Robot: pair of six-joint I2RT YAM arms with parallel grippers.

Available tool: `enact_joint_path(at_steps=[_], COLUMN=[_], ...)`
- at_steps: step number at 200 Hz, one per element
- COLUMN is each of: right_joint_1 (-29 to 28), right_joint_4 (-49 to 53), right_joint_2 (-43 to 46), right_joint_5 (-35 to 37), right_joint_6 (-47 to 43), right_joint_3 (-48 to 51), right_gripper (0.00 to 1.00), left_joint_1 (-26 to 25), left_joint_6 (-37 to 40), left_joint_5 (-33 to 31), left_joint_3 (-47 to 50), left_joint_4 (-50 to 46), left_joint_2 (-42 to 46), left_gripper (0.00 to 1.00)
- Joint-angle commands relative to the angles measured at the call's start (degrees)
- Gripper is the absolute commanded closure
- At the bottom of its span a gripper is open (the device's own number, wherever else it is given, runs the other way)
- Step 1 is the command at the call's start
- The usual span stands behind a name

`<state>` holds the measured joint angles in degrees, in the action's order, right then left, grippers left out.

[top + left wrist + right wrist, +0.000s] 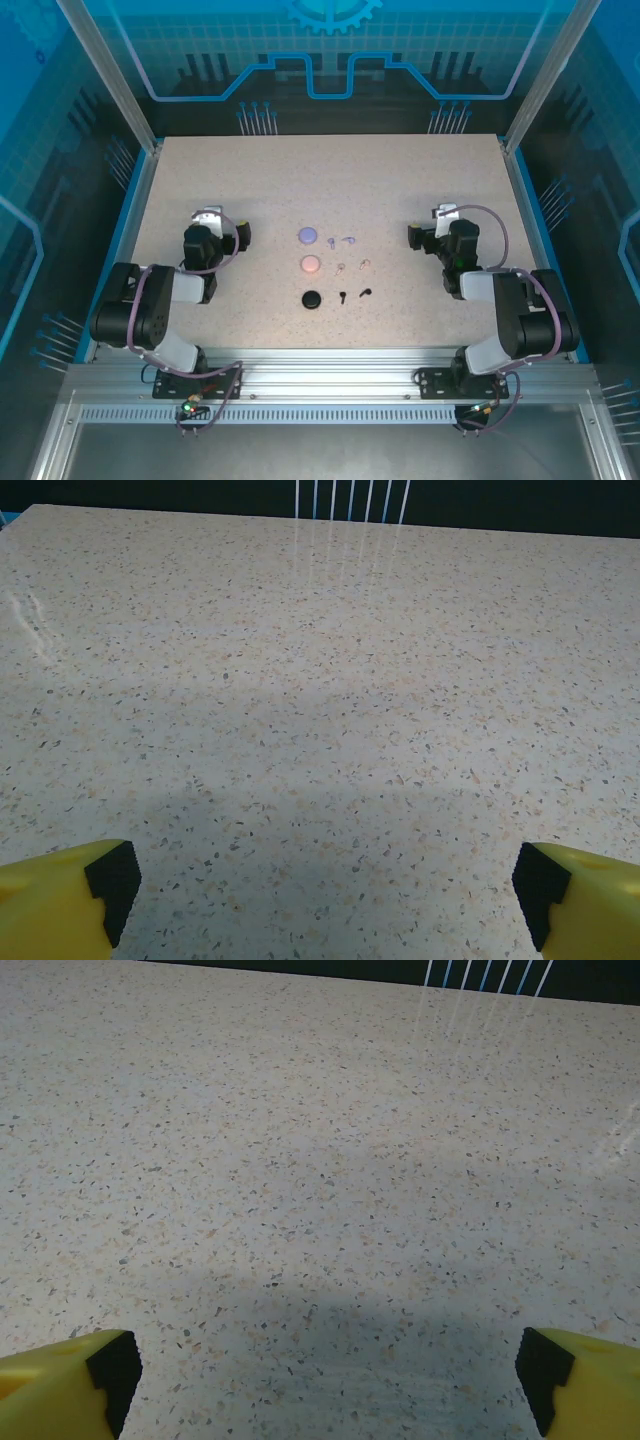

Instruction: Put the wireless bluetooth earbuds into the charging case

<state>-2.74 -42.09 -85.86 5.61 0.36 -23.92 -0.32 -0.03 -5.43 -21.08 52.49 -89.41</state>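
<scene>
The six earbuds (343,297) are all seen lying loose on the table (200,170), none yet seated in a case. The pinkish pair (341,266) is placed just right of the pink case (310,264). The lilac pair (348,240) is found beyond and right of the pink case, beside the lilac case (308,235). The black pair lies nearer than the pink case and to its right, beside the black case (312,299). Whether the cases' lids are raised cannot be told at this size. The task is therefore judged not begun: six insertions are left.

The left gripper (210,216) is held well left of the pink case and the right gripper (443,213) well right of it, both apart from every earbud.

The layout of cases and earbuds is given by the top view. The jaw state is given more plainly by the wrist views. There the left gripper (322,885) and right gripper (322,1365) are spread wide, with bare speckled table between the black pads (112,880) and nothing pinched.
</scene>
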Motion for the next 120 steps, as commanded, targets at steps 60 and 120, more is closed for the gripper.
enact_joint_path(at_steps=[60, 120], right_joint_1=[-0.85, -0.57], right_joint_4=[-1.9, -0.07], right_joint_2=[-0.18, 0.5], right_joint_5=[0.48, 0.25], right_joint_6=[0.12, 0.29], right_joint_3=[-0.29, -0.95], right_gripper=[0.0, 0.0], left_joint_1=[0.13, 0.22], left_joint_6=[0.09, -0.84], left_joint_5=[1.5, -0.7], left_joint_3=[-1.05, 1.28], left_joint_4=[-0.28, 3.91], left_joint_2=[0.53, 0.96], left_gripper=[0.01, 0.01])
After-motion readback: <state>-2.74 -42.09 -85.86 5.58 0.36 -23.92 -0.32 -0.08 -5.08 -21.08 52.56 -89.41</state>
